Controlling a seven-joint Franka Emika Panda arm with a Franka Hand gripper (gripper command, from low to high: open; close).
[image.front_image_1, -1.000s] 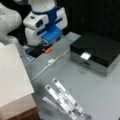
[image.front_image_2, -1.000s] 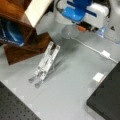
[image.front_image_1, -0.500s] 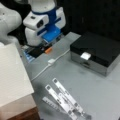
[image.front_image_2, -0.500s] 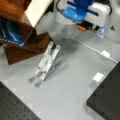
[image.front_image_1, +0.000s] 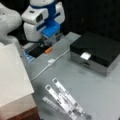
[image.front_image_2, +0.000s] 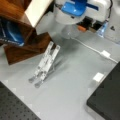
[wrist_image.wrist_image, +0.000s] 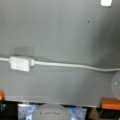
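Gripper (image.front_image_1: 51, 41) sits at the back of the bench, below the white-and-blue arm head, hanging well above the grey surface near the orange tab; can't tell how the jaws stand, since the blue housing hides them in both front views and the wrist view shows only bench underneath. It holds nothing that can be seen.

Bench (image.front_image_1: 82, 82) is grey and fills most of both front views. Arm (image.front_image_1: 42, 15) is the next biggest thing, white body w/ a blue block, at a front view's top. Black box (image.front_image_1: 100, 50) w/ a grey lower band stands at a front view's right, well apart from the gripper; a small white label (image.front_image_1: 85, 56) sits on its near edge. White slab (image.front_image_1: 12, 75) on a wooden base fills a front view's left. Wooden stand (image.front_image_2: 22, 32) w/ a blue item inside is at a front view's left.

Folding metal stand (image.front_image_1: 65, 98) lies flat near a front view's bottom, strips fanned out; also seen beside the wooden stand (image.front_image_2: 45, 62). White cable (wrist_image.wrist_image: 72, 65) runs across the bench, w/ a small white connector block (wrist_image.wrist_image: 21, 63) on it; in a front view the block (image.front_image_1: 51, 61) lies near the gripper. Orange tab (image.front_image_1: 48, 50) is just beside the gripper. Small white square (image.front_image_2: 98, 77) lies on the bench near the black box's corner.
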